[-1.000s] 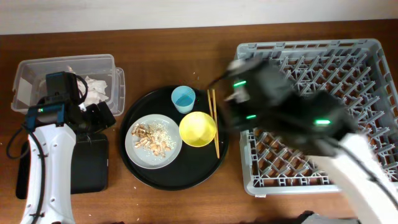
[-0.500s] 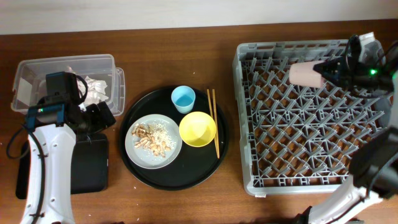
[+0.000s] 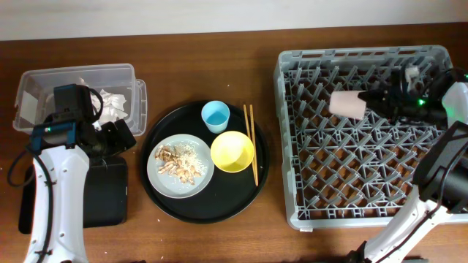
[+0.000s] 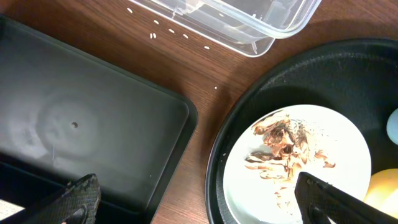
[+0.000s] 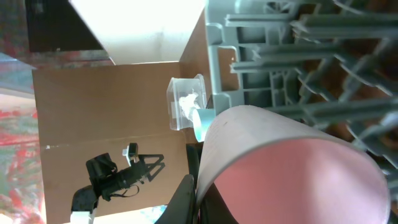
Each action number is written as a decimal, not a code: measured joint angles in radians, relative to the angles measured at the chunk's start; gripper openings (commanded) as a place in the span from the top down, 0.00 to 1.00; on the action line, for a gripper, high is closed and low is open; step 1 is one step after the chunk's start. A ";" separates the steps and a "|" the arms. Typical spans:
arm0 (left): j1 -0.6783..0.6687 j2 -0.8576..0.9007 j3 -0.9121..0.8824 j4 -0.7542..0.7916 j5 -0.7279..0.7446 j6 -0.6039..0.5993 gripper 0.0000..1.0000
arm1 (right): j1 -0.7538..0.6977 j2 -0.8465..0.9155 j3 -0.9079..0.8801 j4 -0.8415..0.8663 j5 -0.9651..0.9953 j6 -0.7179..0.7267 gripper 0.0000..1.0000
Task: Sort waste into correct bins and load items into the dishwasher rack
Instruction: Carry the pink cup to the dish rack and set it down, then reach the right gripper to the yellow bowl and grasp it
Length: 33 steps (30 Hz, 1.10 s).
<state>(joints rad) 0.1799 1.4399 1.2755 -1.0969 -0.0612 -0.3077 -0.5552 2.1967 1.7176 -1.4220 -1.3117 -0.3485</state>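
Sideways above the dishwasher rack's [image 3: 351, 175] far pegs, the right hand [image 3: 371, 101] grasps the pink cup [image 3: 349, 104]; released tilted, it may roll or wedge.

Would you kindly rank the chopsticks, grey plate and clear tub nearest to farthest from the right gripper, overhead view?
1. chopsticks, centre, closest to the right gripper holding the pink cup.
2. grey plate, left of centre.
3. clear tub, far left.

Robotics lab bench staged as a dish station: my left arm [image 3: 57, 175] and right arm [image 3: 437, 164] over a wooden table [image 3: 219, 66] with dishwasher rack [image 3: 284, 146], clear tub [image 3: 25, 91], round black tray [image 3: 157, 196].
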 measured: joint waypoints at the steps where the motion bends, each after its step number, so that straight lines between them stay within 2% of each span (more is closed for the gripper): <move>1: 0.000 0.000 0.000 0.000 0.000 0.000 0.01 | -0.021 0.000 -0.015 -0.006 0.006 0.000 0.91; 4: 0.000 0.000 0.000 0.000 0.000 0.000 0.01 | -0.029 0.000 -0.015 -0.033 0.048 0.000 0.81; 6: 0.000 0.000 0.000 0.000 0.000 0.000 0.01 | -0.029 0.000 -0.015 -0.041 0.066 -0.001 0.84; 7: 0.000 0.000 0.000 0.000 0.000 0.000 0.01 | -0.029 0.000 -0.015 -0.046 0.066 -0.012 0.90; 8: 0.000 0.000 0.000 0.000 0.000 0.000 0.01 | -0.029 0.000 -0.015 -0.061 0.065 -0.032 0.91; 10: 0.000 0.000 0.000 0.000 0.000 0.000 0.01 | -0.029 0.000 -0.016 -0.097 0.035 -0.079 0.91; 14: 0.000 0.000 0.000 0.000 0.000 0.000 0.01 | -0.007 0.000 -0.017 -0.066 0.027 -0.100 0.91; 17: 0.000 0.000 0.000 0.000 0.000 0.000 0.00 | 0.025 0.000 -0.019 0.011 0.018 -0.064 0.89; 20: 0.000 0.000 0.000 0.000 0.000 0.000 0.00 | 0.031 0.000 -0.020 0.008 0.021 -0.039 0.87; 25: 0.000 0.000 0.000 0.000 0.000 0.000 0.01 | -0.032 0.000 -0.020 -0.088 0.089 -0.025 0.85; 30: 0.000 0.000 0.000 0.000 0.000 0.000 0.01 | -0.169 0.000 -0.020 -0.138 0.153 -0.021 0.77; 33: 0.000 0.000 0.000 0.000 0.000 0.000 0.01 | -0.220 0.000 -0.020 -0.166 0.164 -0.022 0.78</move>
<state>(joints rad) 0.1799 1.4399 1.2755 -1.0969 -0.0612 -0.3077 -0.7757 2.1967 1.6978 -1.5875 -1.1473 -0.3706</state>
